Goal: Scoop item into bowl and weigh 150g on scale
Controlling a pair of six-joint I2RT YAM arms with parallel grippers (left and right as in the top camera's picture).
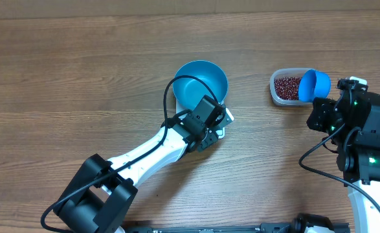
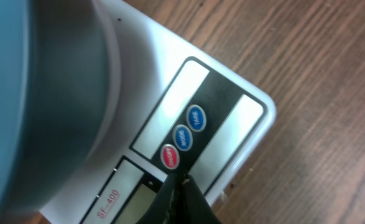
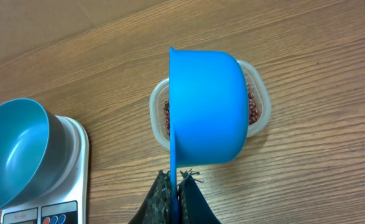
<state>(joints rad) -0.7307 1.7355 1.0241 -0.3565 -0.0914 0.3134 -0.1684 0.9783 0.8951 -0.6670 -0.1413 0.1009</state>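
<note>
At table centre, blue bowl (image 1: 201, 81) sits on the white scale (image 2: 145, 43) and covers most of its platform; from above only the scale's near-right corner shows. My left gripper (image 2: 181, 185) is clenched with nothing between the fingers. The tips are pressed together right at the red button (image 2: 170, 156) on the scale's front panel, next to the blue buttons (image 2: 181, 137); can't tell if the tip actually makes contact. Display window beside it is cut off by the frame edge, so it's unreadable. To the right, well apart from the scale, clear tub (image 1: 273, 90) holds the beans (image 1: 285, 86). My right gripper (image 3: 176, 190) is grasping the blue scoop (image 3: 207, 106) by its handle, jaws tight on it. Scoop is turned on its side over the tub, rim edge-on, mouth facing left toward the bowl. It hides the tub's middle, and beans show on either side of it. Can't tell if the scoop touches the beans or carries any. Wood table (image 1: 60, 65) under everything
</note>
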